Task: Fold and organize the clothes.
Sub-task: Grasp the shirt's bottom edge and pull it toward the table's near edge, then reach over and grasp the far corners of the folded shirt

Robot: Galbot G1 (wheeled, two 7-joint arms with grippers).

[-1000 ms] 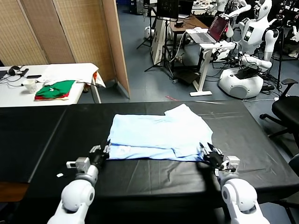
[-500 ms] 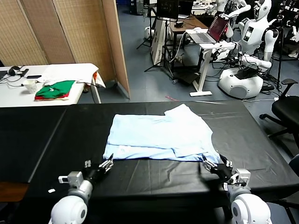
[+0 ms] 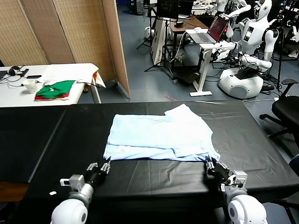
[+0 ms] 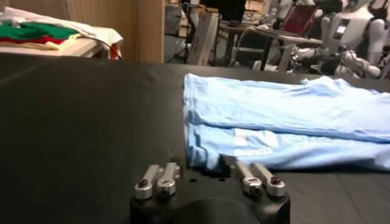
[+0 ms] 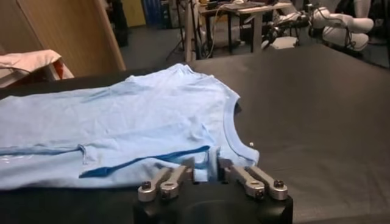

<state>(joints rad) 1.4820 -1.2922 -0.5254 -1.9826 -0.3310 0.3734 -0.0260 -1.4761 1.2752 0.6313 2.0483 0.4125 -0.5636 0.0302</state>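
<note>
The pale light-blue T-shirt (image 3: 159, 135) lies folded and flat in the middle of the black table (image 3: 154, 179), with its white printed mark (image 3: 124, 150) near the hem on the near left. My left gripper (image 3: 103, 167) is low over the table just short of the shirt's near left corner. In the left wrist view (image 4: 201, 165) it is open, and the shirt (image 4: 292, 115) begins just beyond its fingertips. My right gripper (image 3: 212, 165) is at the near right corner. In the right wrist view (image 5: 205, 165) its fingers are nearly closed, with a fold of the shirt's (image 5: 134, 115) edge between them.
Green and red folded garments (image 3: 55, 89) and a cup (image 3: 30, 85) lie on a white table at the far left. A wooden screen (image 3: 70, 32) stands behind. Other robots (image 3: 243, 46) and an office chair (image 3: 287, 109) are at the right. A small white scrap (image 3: 52, 192) lies near the front left.
Both grippers drew back from the shirt's near corners toward the table's front edge, then eased slightly forward. The shirt's near right corner was dragged outward and toward me.
</note>
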